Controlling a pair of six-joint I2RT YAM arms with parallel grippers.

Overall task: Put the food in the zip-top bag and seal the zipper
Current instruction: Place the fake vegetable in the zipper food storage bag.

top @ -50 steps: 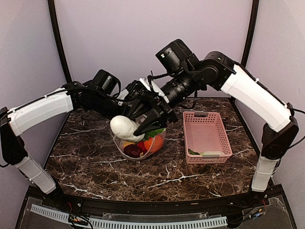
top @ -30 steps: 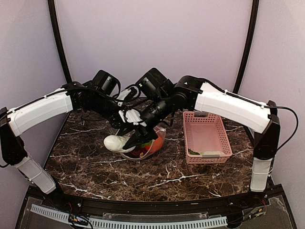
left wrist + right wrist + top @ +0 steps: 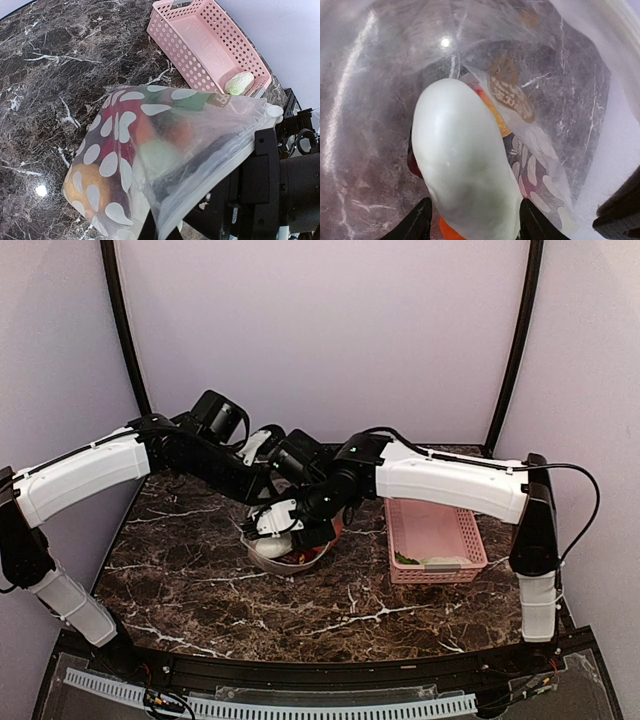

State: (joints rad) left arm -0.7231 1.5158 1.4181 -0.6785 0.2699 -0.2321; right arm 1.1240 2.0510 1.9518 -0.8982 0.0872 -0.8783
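The dotted zip-top bag [image 3: 300, 552] stands open on the marble table with red, orange and maroon toy food inside. My left gripper [image 3: 262, 500] is shut on the bag's mouth edge and holds it up. In the left wrist view the bag [image 3: 115, 155] fills the middle, its zipper strip [image 3: 215, 175] runs diagonally, and my fingers [image 3: 160, 232] pinch it at the bottom. My right gripper [image 3: 285, 532] is partly open around the white radish [image 3: 272, 543] and has it inside the bag's mouth. In the right wrist view the radish [image 3: 465, 165] sits between my fingertips [image 3: 420, 222], above an orange piece [image 3: 449, 231].
The pink basket [image 3: 440, 502] stands right of the bag, with the white-green cabbage [image 3: 437, 562] at its near end. It also shows in the left wrist view [image 3: 200, 45], with the cabbage [image 3: 239, 82]. The two arms cross closely over the bag.
My right gripper has moved down and left with the radish, from above the bag into its mouth. The left arm has held the bag's edge in place.
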